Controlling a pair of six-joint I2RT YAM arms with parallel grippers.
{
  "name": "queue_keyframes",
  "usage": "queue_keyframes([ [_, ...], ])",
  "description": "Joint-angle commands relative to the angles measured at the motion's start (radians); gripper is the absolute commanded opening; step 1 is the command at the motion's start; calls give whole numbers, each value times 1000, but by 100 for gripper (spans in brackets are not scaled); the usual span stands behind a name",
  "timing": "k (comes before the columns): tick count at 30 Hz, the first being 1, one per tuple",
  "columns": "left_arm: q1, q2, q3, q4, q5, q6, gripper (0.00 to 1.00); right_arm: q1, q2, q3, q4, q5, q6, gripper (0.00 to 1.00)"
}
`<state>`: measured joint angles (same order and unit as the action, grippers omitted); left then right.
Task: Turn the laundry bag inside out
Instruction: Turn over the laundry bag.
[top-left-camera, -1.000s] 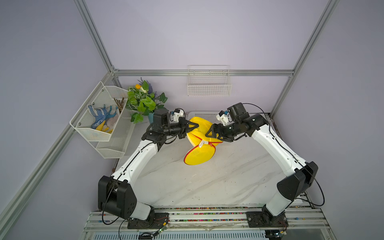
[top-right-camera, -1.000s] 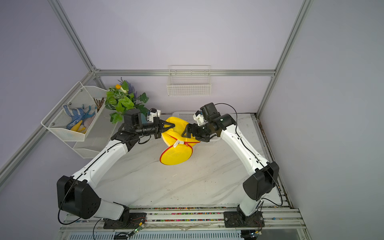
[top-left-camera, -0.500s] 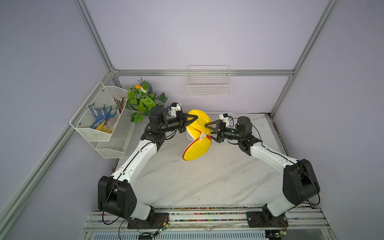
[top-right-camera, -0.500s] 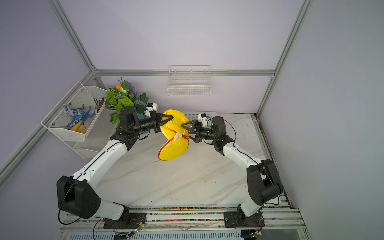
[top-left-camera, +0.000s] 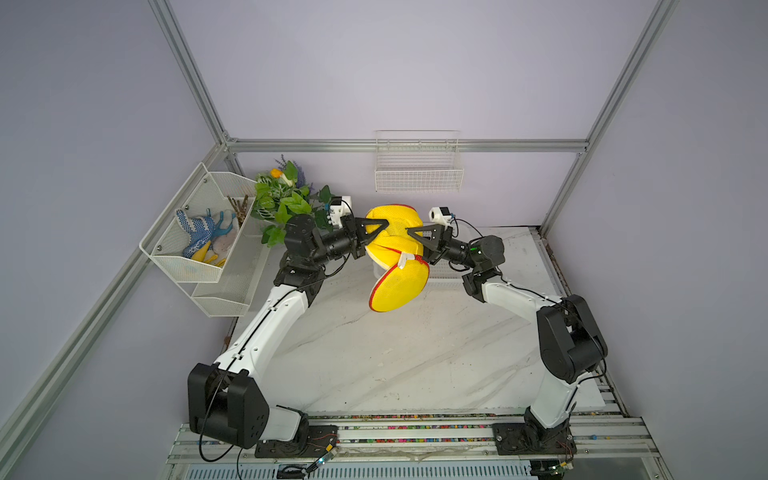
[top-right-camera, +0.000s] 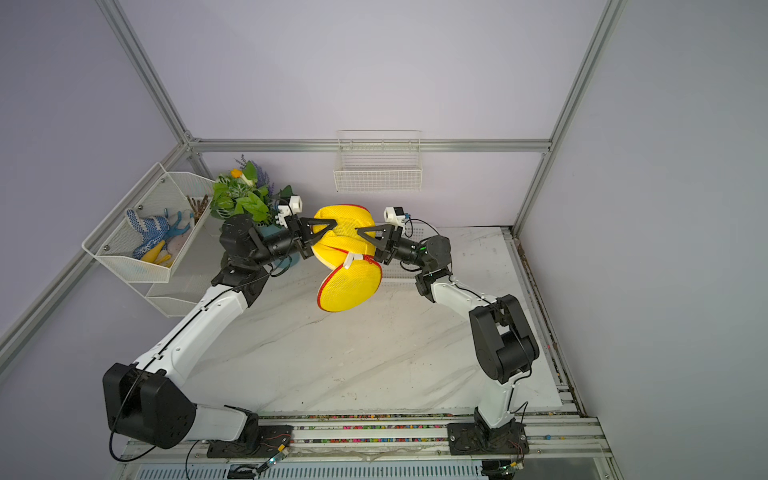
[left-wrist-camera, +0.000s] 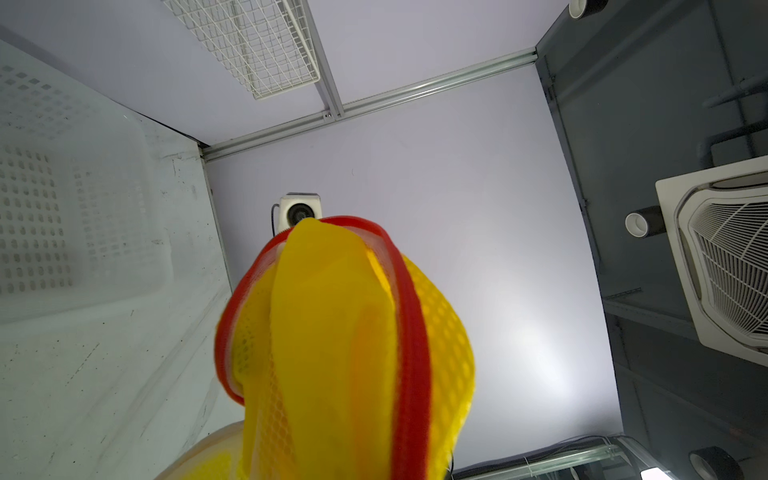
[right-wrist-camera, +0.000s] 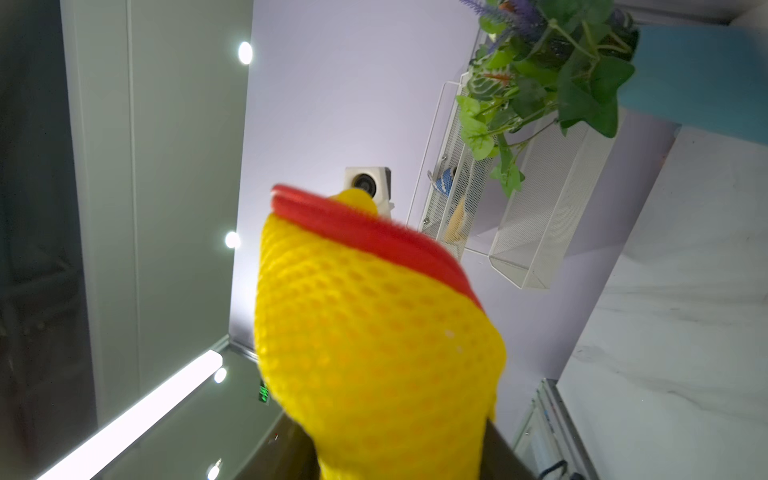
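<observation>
There was one laundry bag, one table and two arms, a left arm and a right arm. On the far wall hung one wire basket. At the left were one mesh rack of two tiers and one plant. There was also one perforated white basket.

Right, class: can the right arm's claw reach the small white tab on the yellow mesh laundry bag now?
Probably yes: the small white tab lies exposed beside the right claw, nothing between them, though that claw is against the yellow mesh laundry bag.
</observation>
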<state>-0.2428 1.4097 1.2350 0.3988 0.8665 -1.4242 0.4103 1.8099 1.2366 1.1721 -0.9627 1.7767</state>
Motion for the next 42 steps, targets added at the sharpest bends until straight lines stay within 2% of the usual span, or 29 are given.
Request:
queue_keyframes([
  [1, -5, 42, -75, -5, 25, -4, 0, 26, -79, 2, 101, -58, 30, 16],
  [3, -5, 56, -75, -11, 28, 8, 0, 27, -98, -13, 117, -49, 40, 0],
  [7, -4, 70, -82, -118, 36, 97, 0, 25, -115, -8, 235, -21, 143, 0],
  [9, -3, 80, -101, -185, 37, 152, 0, 24, -110, 16, 331, -9, 220, 0],
  [11, -3, 93, -157, -179, 39, 160, 2, 25, -92, 47, 471, 37, 332, 0],
  [14, -3, 104, -250, -156, 40, 170, 9, 26, -123, 62, 477, 93, 358, 0],
  [16, -1, 112, -305, -149, 51, 177, 13, 25, -123, 104, 478, 79, 387, 0],
  [21, 0, 101, -372, -73, 66, 132, 54, 24, -117, 123, 477, 17, 408, 0],
  [24, 3, 62, -308, -90, 71, 127, 64, 23, -120, 53, 428, -69, 362, 0],
  [26, 12, 32, -237, -128, 75, 125, 71, 21, -139, -5, 348, -107, 280, 0],
  [28, 27, 12, -170, -176, 73, 131, 75, 20, -154, -38, 252, -141, 201, 0],
  [34, 56, -35, 19, -305, 68, 146, 81, 25, -156, -49, 49, -200, 46, 0],
  [39, 56, -19, 139, -389, 62, 168, 83, 40, -176, -29, -253, -230, -185, 0],
  [42, 56, -7, 204, -457, 64, 205, 84, 49, -175, -19, -308, -237, -225, 0],
])
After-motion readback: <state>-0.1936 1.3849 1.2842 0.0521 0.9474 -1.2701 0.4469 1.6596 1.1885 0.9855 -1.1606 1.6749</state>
